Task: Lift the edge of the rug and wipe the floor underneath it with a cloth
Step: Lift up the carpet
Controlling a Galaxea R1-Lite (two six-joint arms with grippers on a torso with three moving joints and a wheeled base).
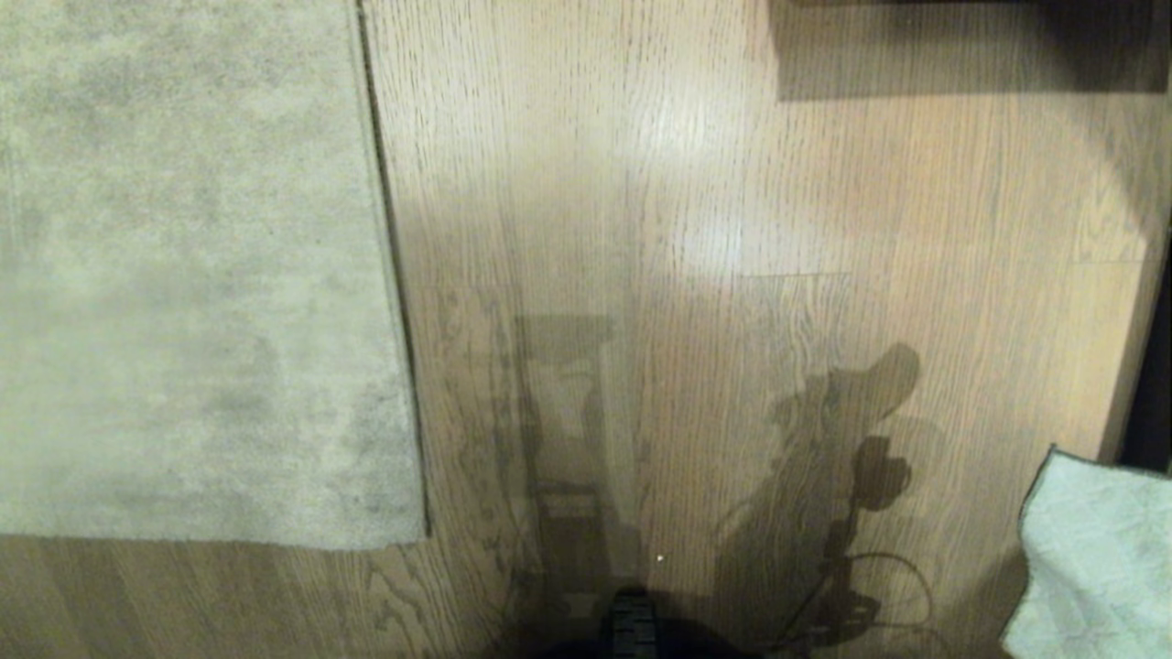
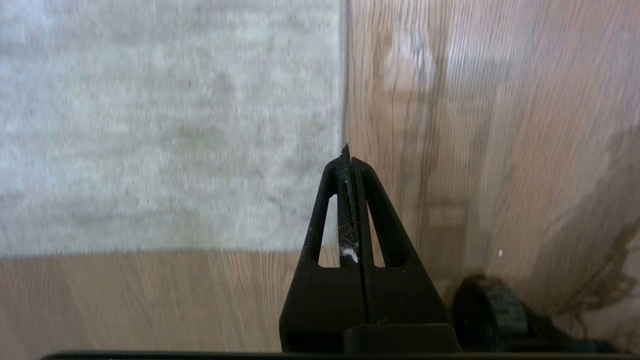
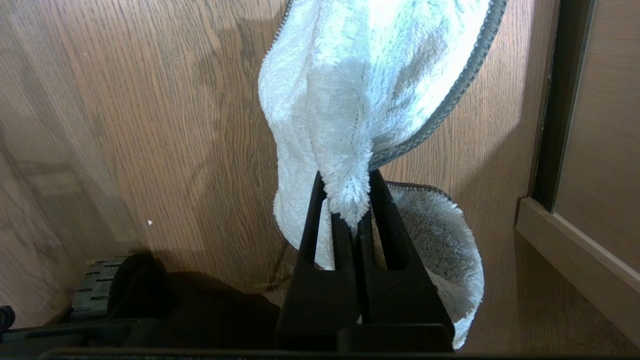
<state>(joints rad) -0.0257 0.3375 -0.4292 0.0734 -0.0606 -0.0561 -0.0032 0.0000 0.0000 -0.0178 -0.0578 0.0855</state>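
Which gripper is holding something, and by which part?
The right gripper pinches a bunched fold of the cloth. The left gripper is shut and empty.

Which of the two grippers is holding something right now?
The right gripper: its fingers pinch a fold of the cloth. The left gripper is shut on nothing, above the rug edge.

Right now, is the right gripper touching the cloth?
Touching. The right wrist view shows the right gripper shut on a bunched fold of the cloth, which hangs from its fingertips.
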